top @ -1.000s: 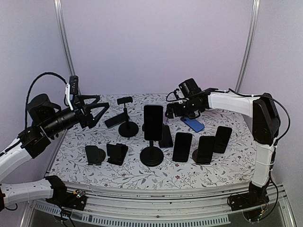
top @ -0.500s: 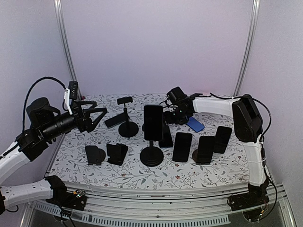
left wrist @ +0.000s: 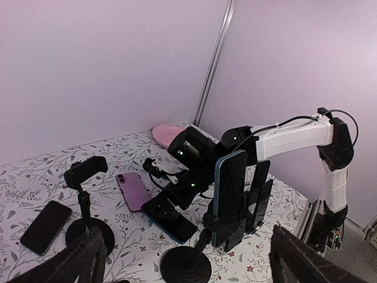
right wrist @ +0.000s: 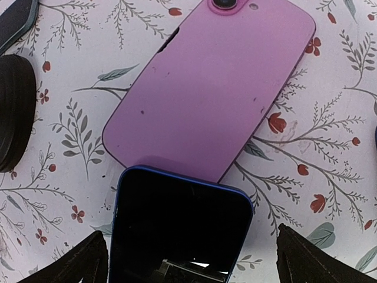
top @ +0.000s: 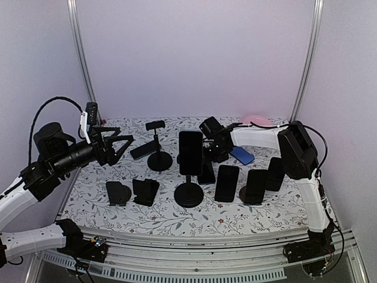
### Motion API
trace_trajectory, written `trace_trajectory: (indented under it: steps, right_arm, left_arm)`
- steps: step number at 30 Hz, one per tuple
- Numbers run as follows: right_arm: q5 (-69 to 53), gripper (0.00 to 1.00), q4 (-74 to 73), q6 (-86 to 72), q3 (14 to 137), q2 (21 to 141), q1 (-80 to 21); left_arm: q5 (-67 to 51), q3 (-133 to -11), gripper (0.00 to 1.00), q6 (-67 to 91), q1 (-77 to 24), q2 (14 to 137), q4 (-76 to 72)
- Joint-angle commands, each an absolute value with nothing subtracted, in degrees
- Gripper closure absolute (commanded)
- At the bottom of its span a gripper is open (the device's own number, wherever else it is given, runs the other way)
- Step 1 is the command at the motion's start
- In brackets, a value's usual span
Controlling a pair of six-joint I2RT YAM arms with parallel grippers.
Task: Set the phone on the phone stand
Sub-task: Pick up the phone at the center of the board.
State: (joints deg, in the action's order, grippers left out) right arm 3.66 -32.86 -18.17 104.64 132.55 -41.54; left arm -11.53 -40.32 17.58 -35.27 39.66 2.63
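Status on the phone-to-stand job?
Done: one phone sits on the tall stand. In hand: nothing. The right gripper, open, hovers over the blue-edged phone; the left gripper, open, hangs aside. Left: grasp the blue-edged phone, likely, and seat it on the empty clamp stand.

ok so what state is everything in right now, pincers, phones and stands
left pincer, open, holding nothing
right pincer, open, over the blue-edged phone
blue-edged phone, lying screen up, screen dark
purple phone, lying flat, face down
black phone, lying flat
tall stand, carrying an upright phone
clamp stand, empty
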Motion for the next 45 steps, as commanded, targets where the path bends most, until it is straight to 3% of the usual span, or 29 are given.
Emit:
trace_trajectory:
  steps: [1,15,19,28,45]
  right_arm:
    - [5.49,0.00,-34.10,-17.24,107.15,135.98,-42.19]
    - [12.58,0.00,-36.62,-15.87,108.20,138.67,-42.98]
    - [16.00,0.05,-37.61,-15.17,107.73,138.92,-42.88]
    - [13.84,0.27,-37.40,-15.83,106.62,137.77,-42.20]
    - [7.65,0.32,-31.56,-17.67,105.06,132.15,-39.05]
  left_arm:
    - [-11.57,-39.46,0.03,17.18,-34.17,39.72,2.86]
    - [-12.34,-39.64,0.03,17.27,-33.49,40.30,2.46]
    - [-12.40,-39.73,0.03,17.22,-33.32,40.34,2.61]
    - [-12.65,-39.41,0.03,17.47,-33.13,40.95,2.30]
    - [-13.69,-39.49,0.03,20.04,-32.96,41.09,1.40]
